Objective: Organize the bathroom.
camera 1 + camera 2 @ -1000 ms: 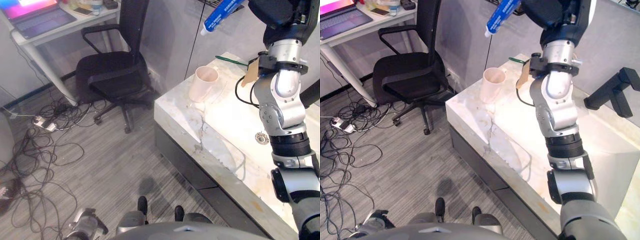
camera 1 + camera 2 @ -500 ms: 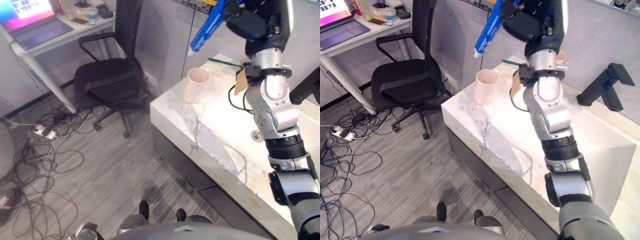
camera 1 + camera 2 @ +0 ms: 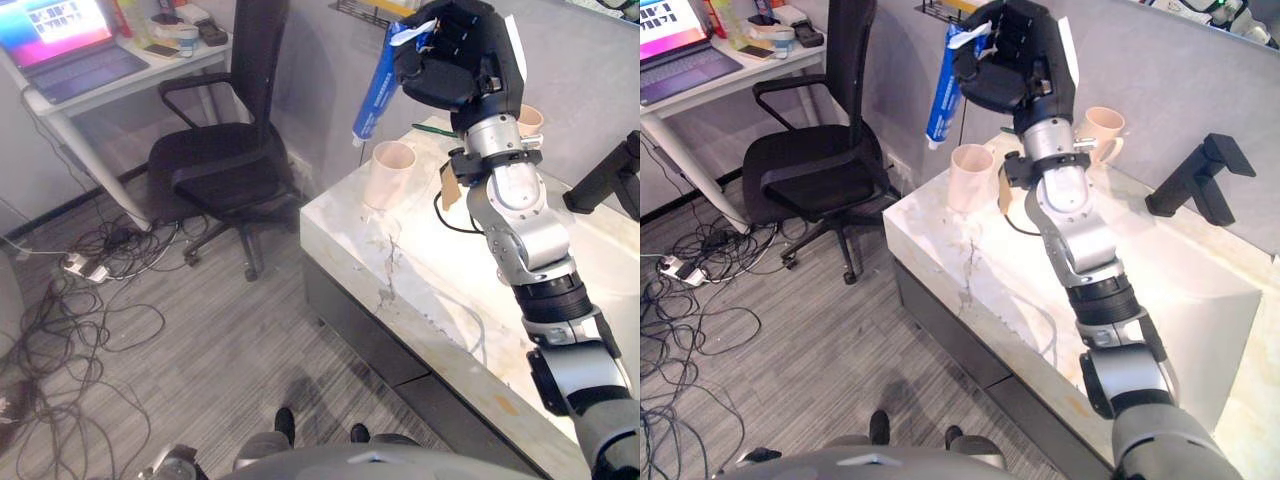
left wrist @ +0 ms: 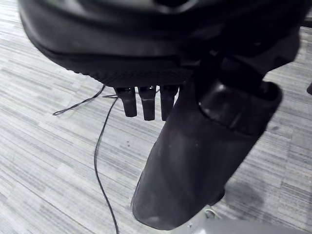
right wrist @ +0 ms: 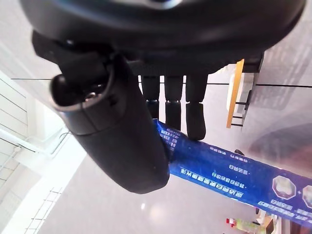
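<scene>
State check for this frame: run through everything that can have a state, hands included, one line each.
Right hand: shut on the toothpaste tube, raised above the counter.
Toothpaste tube: held, hanging cap end down, above the near cup.
Near cup: upright, empty as far as visible, at the counter corner.
Far cup: upright, by the wall.
Faucet: no water running.
Laptop: open, screen lit.
Left hand: hanging over the floor, holding nothing.

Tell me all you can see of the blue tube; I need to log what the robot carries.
The tube is a blue soft-looking toothpaste-type tube with white print and a small white cap at its lower end. It hangs near upright, cap down, its crimped top pinched in the right hand. It is in the air above and just left of the cup on the counter, touching only the hand.
</scene>
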`<state>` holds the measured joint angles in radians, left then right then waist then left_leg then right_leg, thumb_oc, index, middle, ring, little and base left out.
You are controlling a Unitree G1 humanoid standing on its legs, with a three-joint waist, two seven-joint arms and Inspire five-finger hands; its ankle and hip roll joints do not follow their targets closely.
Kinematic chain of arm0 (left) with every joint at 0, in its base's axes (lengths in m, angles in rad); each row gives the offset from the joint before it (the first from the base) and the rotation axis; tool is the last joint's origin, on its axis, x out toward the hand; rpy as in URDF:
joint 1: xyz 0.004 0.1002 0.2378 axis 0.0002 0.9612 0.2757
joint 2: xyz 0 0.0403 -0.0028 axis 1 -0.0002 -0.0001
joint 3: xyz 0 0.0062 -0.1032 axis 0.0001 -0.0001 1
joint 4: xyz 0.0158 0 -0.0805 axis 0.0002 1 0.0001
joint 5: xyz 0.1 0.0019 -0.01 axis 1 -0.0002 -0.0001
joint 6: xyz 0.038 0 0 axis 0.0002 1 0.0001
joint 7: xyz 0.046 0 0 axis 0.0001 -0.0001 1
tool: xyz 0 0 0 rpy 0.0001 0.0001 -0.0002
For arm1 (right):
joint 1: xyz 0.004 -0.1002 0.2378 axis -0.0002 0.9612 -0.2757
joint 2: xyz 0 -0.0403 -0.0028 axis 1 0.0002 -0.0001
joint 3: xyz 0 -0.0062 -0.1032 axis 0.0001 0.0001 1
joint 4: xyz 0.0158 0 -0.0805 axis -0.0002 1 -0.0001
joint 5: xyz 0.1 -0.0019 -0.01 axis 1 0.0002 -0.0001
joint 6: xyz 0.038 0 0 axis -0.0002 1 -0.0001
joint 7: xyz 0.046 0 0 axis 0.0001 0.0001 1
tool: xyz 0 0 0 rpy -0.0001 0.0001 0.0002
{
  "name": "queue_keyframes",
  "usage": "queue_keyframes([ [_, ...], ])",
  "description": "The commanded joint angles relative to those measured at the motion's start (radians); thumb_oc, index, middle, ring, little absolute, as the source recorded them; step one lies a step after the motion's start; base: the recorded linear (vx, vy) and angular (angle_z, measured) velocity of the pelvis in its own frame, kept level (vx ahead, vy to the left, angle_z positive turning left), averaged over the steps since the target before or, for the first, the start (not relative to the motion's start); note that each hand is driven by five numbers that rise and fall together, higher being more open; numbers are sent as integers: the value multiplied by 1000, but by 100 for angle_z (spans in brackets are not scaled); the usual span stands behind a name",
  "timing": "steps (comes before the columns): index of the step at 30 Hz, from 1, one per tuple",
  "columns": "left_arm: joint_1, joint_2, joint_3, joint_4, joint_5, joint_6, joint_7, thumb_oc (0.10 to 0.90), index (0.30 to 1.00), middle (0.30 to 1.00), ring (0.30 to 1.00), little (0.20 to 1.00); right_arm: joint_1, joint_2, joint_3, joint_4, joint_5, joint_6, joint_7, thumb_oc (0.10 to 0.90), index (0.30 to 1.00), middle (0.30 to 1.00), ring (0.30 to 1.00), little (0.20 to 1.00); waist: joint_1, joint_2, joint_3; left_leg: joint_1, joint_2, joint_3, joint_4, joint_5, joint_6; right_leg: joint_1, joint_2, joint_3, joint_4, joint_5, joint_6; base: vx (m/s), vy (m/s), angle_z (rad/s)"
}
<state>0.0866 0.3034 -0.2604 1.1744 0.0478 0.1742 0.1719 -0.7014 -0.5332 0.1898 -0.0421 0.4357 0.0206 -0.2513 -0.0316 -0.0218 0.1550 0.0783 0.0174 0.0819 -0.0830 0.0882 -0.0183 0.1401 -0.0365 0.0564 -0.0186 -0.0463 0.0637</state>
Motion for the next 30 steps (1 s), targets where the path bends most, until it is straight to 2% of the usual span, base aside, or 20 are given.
queue_keyframes([
  [1, -13, 47, -28, 79, 49, -5, 25, 800, 900, 900, 900, 900, -114, -6, -79, -61, -40, -91, -19, 400, 300, 300, 300, 300, 18, -24, -73, 23, 31, 2, 102, -156, 2, -104, -29, 6, 41, 50, 52, 0, 0, 0],
  [20, -18, 45, -38, 77, 48, 1, 57, 800, 900, 900, 900, 900, -88, 37, -68, -20, -53, -119, -31, 400, 300, 300, 300, 300, 27, -14, -54, 29, 32, -6, 86, -154, 2, -104, -33, 1, 29, 55, 55, -2, -22, 0],
  [25, -19, 48, -38, 76, 29, 21, 76, 800, 900, 900, 900, 900, -99, 28, -58, -1, -43, -119, -47, 400, 300, 300, 300, 300, 33, -12, -53, 34, 35, -11, 73, -147, 1, -99, -29, -2, 22, 54, 53, 17, -59, 2],
  [30, -21, 59, -45, 76, 45, 33, 47, 800, 900, 900, 900, 900, -121, -7, -72, 28, -29, -147, -60, 400, 300, 300, 300, 300, 38, -4, -55, 32, 37, -26, 63, -138, -4, -98, -21, -5, 22, 51, 47, -7, -10, 8],
])
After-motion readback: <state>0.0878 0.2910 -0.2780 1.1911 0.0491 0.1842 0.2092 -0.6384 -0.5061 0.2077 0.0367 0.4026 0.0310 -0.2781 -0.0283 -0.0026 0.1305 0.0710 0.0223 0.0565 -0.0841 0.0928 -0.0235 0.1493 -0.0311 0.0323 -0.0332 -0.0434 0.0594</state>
